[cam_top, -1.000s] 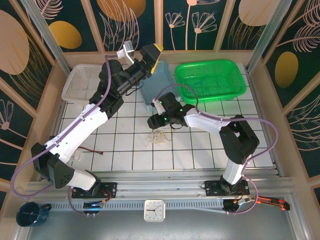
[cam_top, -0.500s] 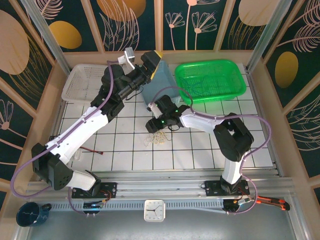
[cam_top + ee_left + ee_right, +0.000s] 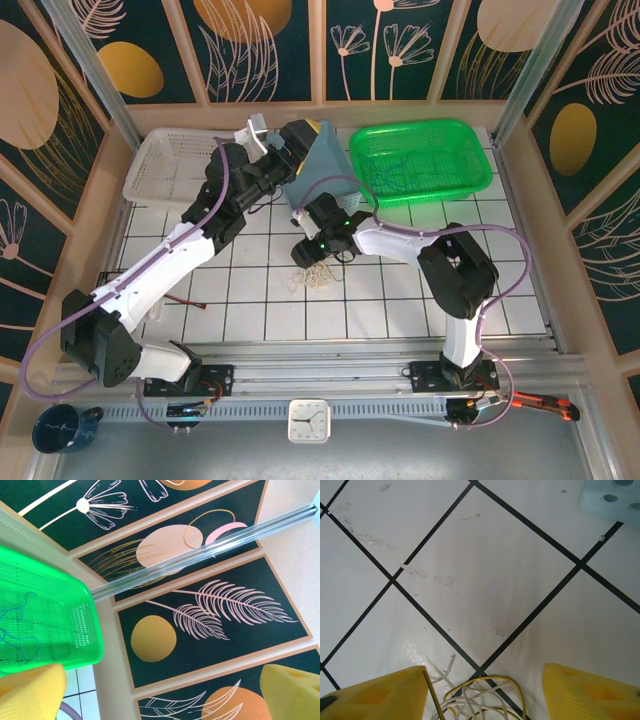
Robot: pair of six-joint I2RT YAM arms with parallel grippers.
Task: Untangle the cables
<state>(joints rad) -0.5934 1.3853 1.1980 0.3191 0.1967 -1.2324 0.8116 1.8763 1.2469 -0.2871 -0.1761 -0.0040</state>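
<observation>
White tiles ruled with black grout lines make up the surface [image 3: 400, 290], walled by wooden frames and dark panels printed with leaves and flowers; near its middle, at 6 o'clock from a pale blue perforated plastic box [image 3: 318, 165], lies the small tangle of thin white and yellowish-beige cables [image 3: 316, 276]. I judge the bundle very light, limp and a little springy, so one lifted loop will likely drag its neighbours along; a loose outer strand or a free end looks the better hold, pinched firmly, since such thin smooth wire could slip. From the right wrist the cables [image 3: 470, 699] show as overlapping loops, a yellowish arc over white strands, one short white end curling out at 10 o'clock; the right tool [image 3: 482, 696] stands spread astride them, a yellow pad on either side, gripping nothing. Up at 12 o'clock the left tool [image 3: 160, 692] is fully released and empty, facing a green mesh plastic basket [image 3: 85, 630] in which a thin blue strand [image 3: 20, 602] rests.
</observation>
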